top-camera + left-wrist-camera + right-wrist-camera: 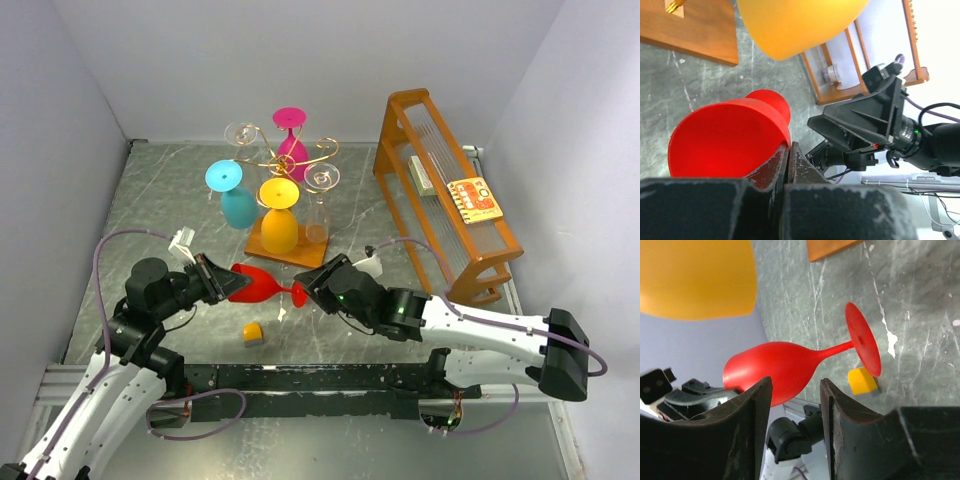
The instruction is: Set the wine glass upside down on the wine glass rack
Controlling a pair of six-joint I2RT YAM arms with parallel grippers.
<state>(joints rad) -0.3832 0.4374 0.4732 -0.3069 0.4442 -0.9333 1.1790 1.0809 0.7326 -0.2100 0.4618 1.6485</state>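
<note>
A red wine glass (258, 286) is held level above the table, foot (298, 295) pointing right. My left gripper (215, 280) is shut on the rim of its bowl (725, 135); the fingertips (794, 155) pinch the wall. My right gripper (312, 290) is open at the foot end. In the right wrist view the glass (775, 367) lies just beyond the spread fingers (760, 405), not touching them. The wine glass rack (287, 160), gold wire on a wooden base (300, 252), stands behind, with cyan, magenta and orange glasses hung upside down.
A small yellow block (253, 333) lies on the table below the glass and shows in the right wrist view (862, 381). The tall orange slatted frame (440, 190) stands at the right. The hung orange glass (280, 222) is close behind the red one. Two clear glasses also hang on the rack.
</note>
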